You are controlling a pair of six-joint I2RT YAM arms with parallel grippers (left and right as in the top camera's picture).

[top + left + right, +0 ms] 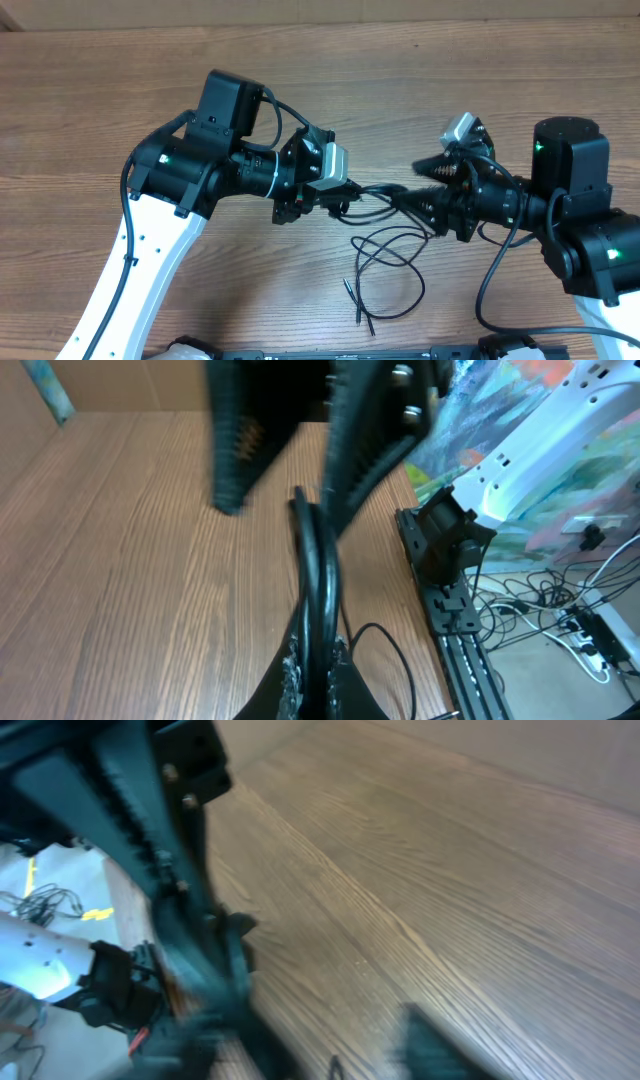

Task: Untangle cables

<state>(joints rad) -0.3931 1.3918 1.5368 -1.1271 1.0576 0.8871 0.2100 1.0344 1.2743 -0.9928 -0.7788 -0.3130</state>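
Note:
A thin black cable (385,252) lies in loose loops on the wooden table, with two ends pointing toward the front edge. My left gripper (350,194) is shut on a bunch of its strands and holds them above the table. In the left wrist view the strands (318,560) run from the shut fingers (320,670) toward my right gripper (285,470). My right gripper (408,185) is open, its fingers spread on either side of the taut stretch. The right wrist view is blurred. Its fingers (330,1040) stand apart there with the cable between them.
A black rail (330,352) runs along the table's front edge and also shows in the left wrist view (465,650). A cardboard wall (300,10) stands along the back. Both arm bodies crowd the middle of the table.

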